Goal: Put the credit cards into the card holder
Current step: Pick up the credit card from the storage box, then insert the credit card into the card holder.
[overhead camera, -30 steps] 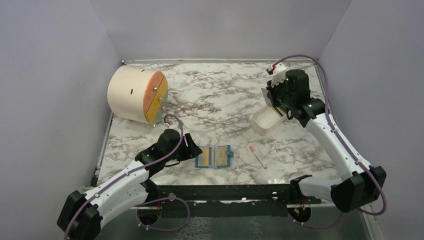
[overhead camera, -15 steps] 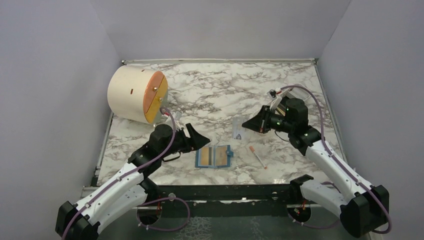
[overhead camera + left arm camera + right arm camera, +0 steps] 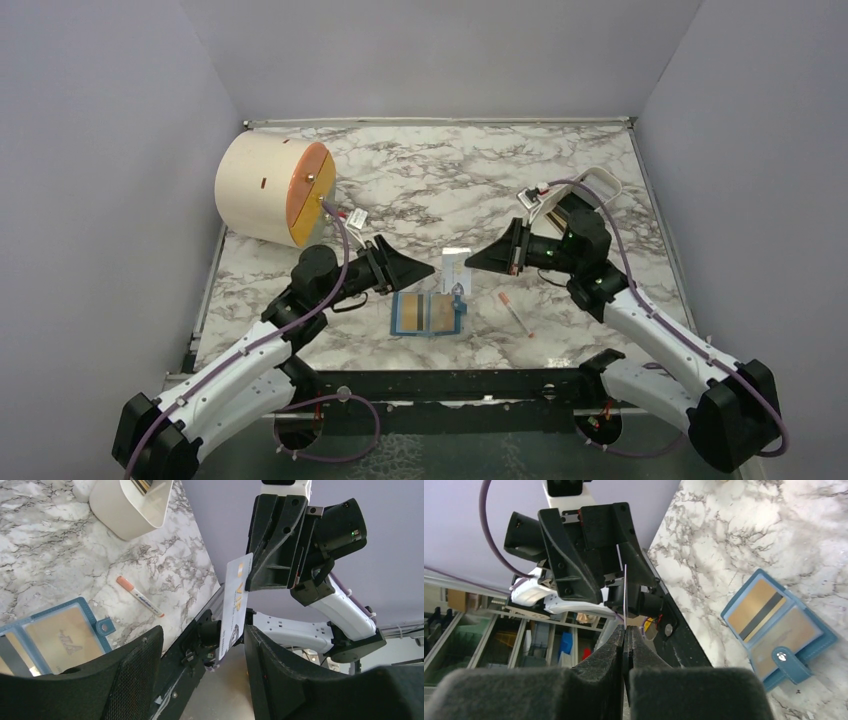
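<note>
From above, a marble table carries the card holder, a teal-blue wallet lying open and flat near the front edge, midway between the two arms. Above it, the right gripper reaches in from the right, clamped shut on a white card that it holds upright in the air. The left gripper points at the card from the left, just beside it, its jaws parted and empty. A white-and-red stick lies right of the holder, a cream drum sits far left, and a white tray shows at the far right behind the right arm. From the left wrist, the two dark fingers stand wide apart in the foreground; beyond the gap between them the card hangs from the right gripper's tip, with the holder on the table to the left. From the right wrist, the closed fingers pinch the card, seen edge-on, and the left gripper faces it with open jaws. On the table to the right the holder shows gold cards in its pockets, one with a dark stripe.
</note>
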### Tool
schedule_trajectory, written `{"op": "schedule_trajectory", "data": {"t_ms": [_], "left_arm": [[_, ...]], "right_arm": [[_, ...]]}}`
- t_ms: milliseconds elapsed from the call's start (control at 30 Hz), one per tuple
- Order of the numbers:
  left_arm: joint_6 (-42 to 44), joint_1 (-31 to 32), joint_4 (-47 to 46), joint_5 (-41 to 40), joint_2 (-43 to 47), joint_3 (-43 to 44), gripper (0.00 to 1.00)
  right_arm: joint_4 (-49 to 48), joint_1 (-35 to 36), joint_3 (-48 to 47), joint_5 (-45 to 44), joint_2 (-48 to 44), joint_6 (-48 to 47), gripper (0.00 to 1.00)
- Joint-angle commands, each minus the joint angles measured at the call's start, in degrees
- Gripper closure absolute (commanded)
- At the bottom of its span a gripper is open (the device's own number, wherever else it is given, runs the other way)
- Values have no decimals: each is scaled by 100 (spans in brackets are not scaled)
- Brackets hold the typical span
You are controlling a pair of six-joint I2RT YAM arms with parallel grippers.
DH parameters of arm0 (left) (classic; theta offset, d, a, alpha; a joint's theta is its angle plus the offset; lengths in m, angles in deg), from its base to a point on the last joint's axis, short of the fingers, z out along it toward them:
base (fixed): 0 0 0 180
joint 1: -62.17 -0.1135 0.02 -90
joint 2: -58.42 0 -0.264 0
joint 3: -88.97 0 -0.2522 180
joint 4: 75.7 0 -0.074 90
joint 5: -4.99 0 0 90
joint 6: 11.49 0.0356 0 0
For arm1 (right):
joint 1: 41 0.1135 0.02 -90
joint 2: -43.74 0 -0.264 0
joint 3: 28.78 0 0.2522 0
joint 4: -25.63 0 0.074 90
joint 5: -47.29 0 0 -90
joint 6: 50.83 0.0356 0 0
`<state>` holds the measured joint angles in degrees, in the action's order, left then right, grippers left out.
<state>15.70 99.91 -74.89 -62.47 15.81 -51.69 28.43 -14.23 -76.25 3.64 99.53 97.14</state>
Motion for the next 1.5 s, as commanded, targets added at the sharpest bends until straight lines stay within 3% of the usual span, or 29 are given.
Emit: {"op": "schedule_trajectory", "data": {"t_ms": [0, 200, 333, 400, 467, 633, 767, 1033, 1467], "left_arm": [[-172, 15, -529, 396, -199, 175, 40], [-308, 24, -839, 428, -319, 24, 57], [-260, 24, -867, 454, -295, -45, 92], [-231, 24, -867, 446, -256, -102, 100], [-229, 23, -860, 410, -238, -172, 100], [-219, 23, -827, 303, -224, -464, 100], [395, 19, 144, 48, -238, -281, 100], [1427, 14, 1572, -619, -403, 52, 100], [1748, -124, 1420, -386, -1379, 83, 100]], "right_arm": [[-953, 236, 207, 185, 121, 675, 99], [-1436, 635, 333, 31, 384, 913, 99], [-1516, 743, 401, -66, 494, 949, 99], [-1548, 755, 448, -82, 512, 921, 99], [-1413, 753, 440, -113, 505, 799, 96], [-552, 758, 262, -329, 404, 253, 70], [550, 760, 53, -913, 145, -257, 60], [1582, 760, -34, -1742, 321, -1059, 60], [2131, 1199, -649, -2591, 1918, -2075, 63]]}}
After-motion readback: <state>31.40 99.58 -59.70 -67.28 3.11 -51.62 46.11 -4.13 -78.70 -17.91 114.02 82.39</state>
